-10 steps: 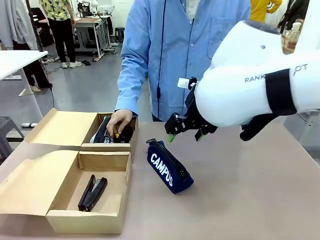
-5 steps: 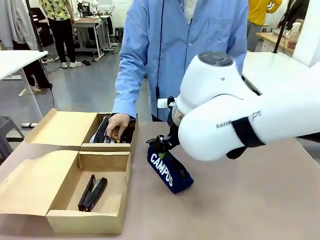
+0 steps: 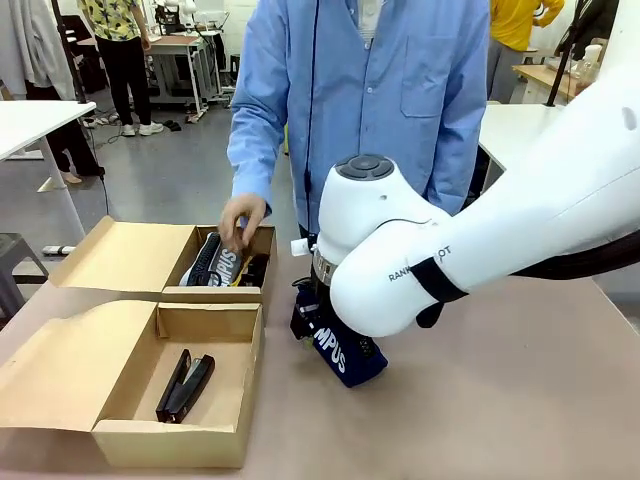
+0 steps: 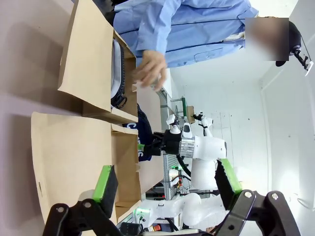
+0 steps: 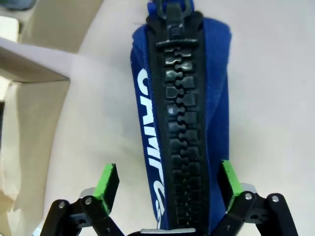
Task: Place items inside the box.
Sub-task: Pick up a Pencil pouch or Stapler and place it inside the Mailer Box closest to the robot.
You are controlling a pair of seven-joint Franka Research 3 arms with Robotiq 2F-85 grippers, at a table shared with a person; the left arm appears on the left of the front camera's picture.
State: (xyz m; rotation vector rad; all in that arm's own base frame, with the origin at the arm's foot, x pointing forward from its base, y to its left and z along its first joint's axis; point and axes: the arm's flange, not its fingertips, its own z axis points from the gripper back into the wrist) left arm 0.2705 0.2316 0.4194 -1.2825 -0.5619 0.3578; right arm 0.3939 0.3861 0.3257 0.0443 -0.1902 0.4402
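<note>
Front view
Right arm (image 3: 400, 260): reached across the middle, low over the navy pencil case (image 3: 347, 360).
Navy pencil case: lay on the table (image 3: 520, 400), just beside the far cardboard box (image 3: 212, 294), outside it.
Grey pencil case (image 3: 213, 262): lay inside the far box.
Person's hand (image 3: 242, 214): hovered over that box.
Stapler (image 3: 185, 386): lay in the near cardboard box (image 3: 170, 441).

Left wrist view
Left gripper (image 4: 166, 181): jaws wide apart, nothing between them, above the box flaps.

Right wrist view
Right gripper (image 5: 169, 178): jaws wide apart, straddling the navy case, one green pad on either side with a gap to the fabric only at the left one.
Navy case: zipper upward, white lettering along its side, lying on the table.
</note>
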